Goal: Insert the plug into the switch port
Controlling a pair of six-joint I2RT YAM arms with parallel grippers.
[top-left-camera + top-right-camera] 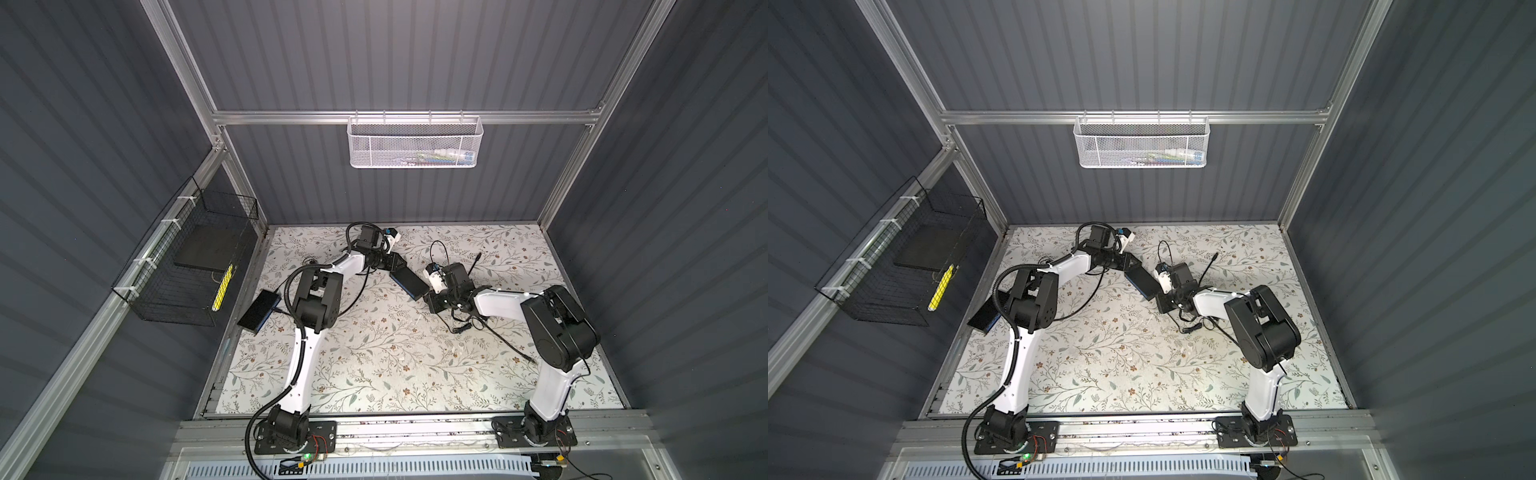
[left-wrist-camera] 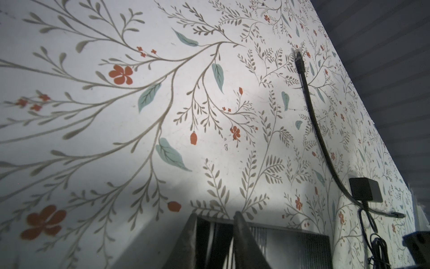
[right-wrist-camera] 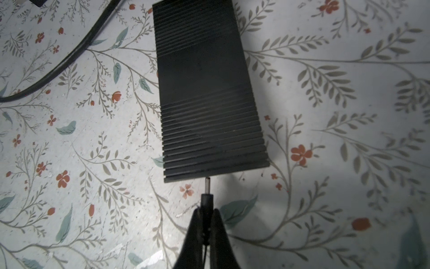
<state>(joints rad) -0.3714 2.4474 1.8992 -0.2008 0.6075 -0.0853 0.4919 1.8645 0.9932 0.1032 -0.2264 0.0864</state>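
Plug (image 3: 207, 186) clamped in right fingers (image 3: 195, 233), tip at near end of switch (image 3: 204, 93) — left fingers (image 2: 244, 242) clamp its far end. We cannot see port — we want pin level, square to end face, slow push.

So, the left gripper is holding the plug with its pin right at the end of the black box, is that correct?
Not quite: the right gripper is holding the plug, with its pin right at the end of the black box, as the right wrist view shows.
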